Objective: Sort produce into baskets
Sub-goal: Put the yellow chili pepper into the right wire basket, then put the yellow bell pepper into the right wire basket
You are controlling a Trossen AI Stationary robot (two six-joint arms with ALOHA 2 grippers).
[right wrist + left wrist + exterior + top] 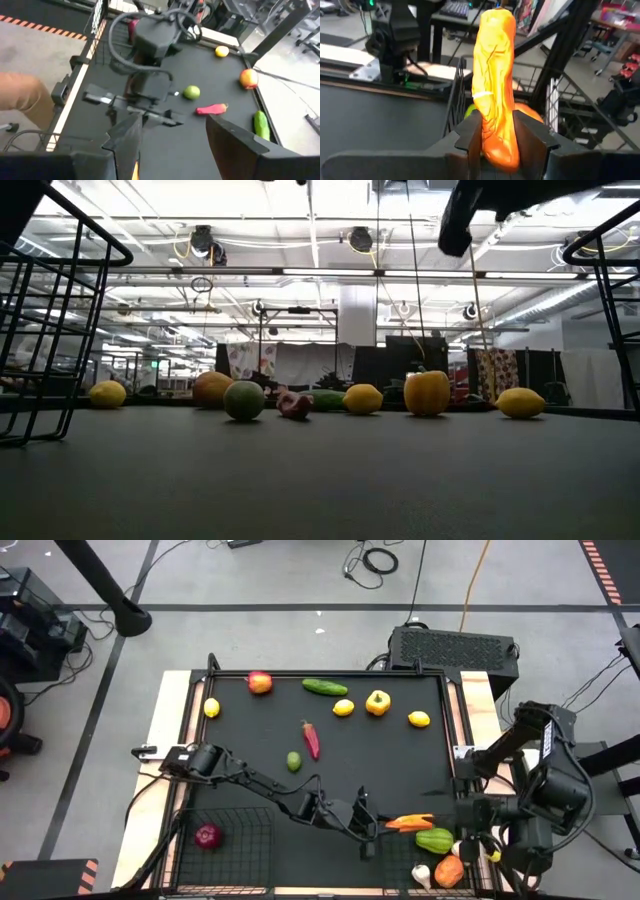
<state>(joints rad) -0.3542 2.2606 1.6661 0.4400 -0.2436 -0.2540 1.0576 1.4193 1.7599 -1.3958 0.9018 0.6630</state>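
So far the sorting looks roughly half done: the left basket [235, 840] holds only the purple onion [207, 835], while the right basket [478, 840] already has a green squash [435, 839], a white garlic [421, 875] and an orange piece [449, 871] in it. The left gripper [372, 823] reaches across to the right basket's edge, its fingers [470, 136] closed on the carrot [495, 80], which stands upright between them in the left wrist view and pokes out over the basket rim from above. Judging by that, the carrot is about to go in. The right gripper [172, 137] waits at the table's right side, its fingers apart and holding nothing. Left out on the black mat [400, 765] are the red apple [260, 683], cucumber [325, 687], lime [294, 761], red chili [312, 739], yellow pepper [378, 702] and three lemons [343, 707], all well apart from either basket
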